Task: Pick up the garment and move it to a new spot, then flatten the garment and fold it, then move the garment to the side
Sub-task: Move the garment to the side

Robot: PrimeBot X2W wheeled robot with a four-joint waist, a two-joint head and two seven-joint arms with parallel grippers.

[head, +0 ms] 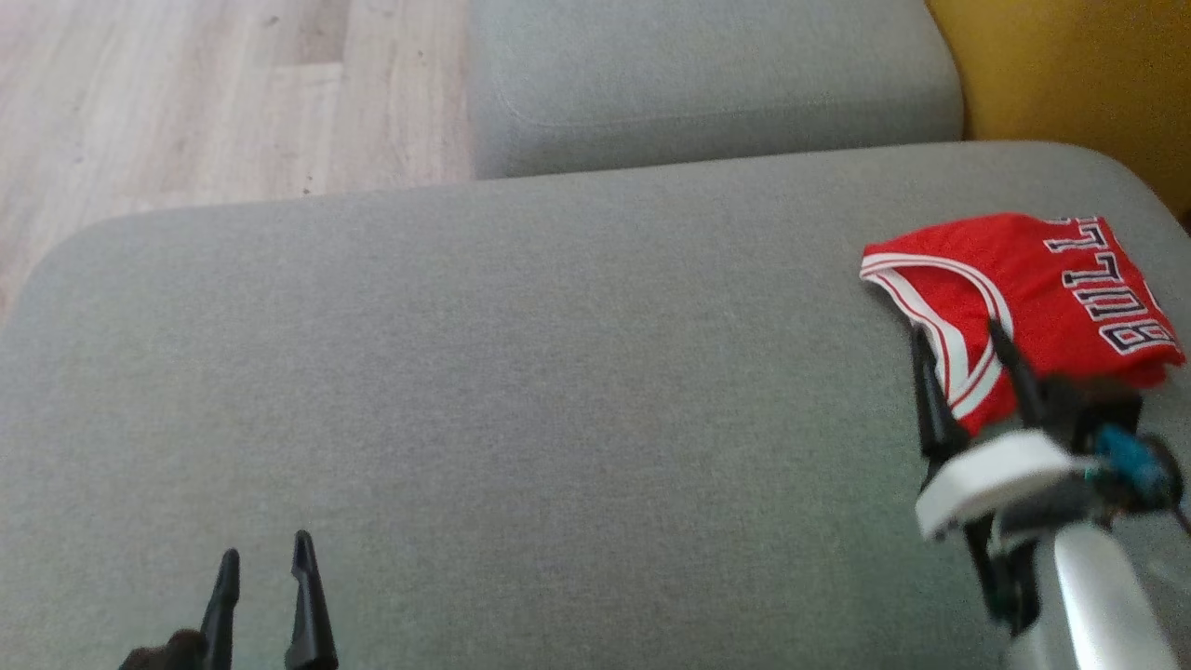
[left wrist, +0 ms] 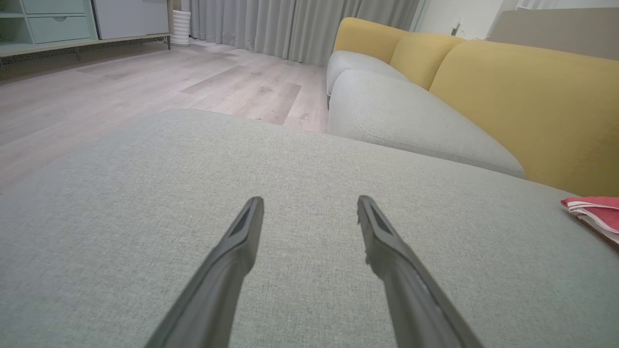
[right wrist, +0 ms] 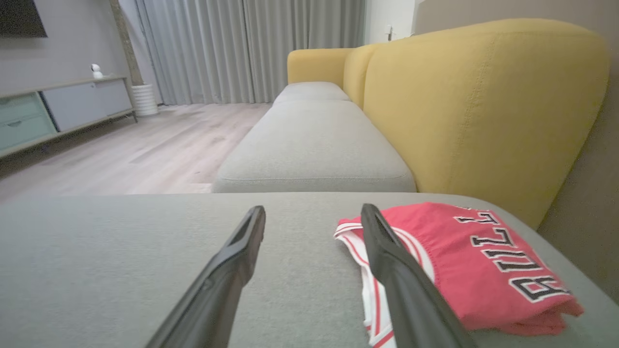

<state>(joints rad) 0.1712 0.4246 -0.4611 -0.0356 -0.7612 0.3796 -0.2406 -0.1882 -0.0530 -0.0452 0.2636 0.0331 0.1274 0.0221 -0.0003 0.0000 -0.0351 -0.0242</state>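
Red garment point(head: 1042, 279) — one, folded — on grey cushion point(head: 512, 372), two tools, left tool point(head: 264, 544) wide, right tool point(head: 957, 328) wide at its edge.

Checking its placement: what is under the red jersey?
The grey sofa cushion; the jersey lies folded on it, near the yellow backrest. The cushion patch directly beneath and the inner folds are covered.

The left gripper point(left wrist: 310, 200) hovered with fingers point(left wrist: 232, 256) spread over the grey cushion point(left wrist: 145, 193), a red garment point(left wrist: 597, 212) lying at three o'clock below the yellow backrest point(left wrist: 522, 96).
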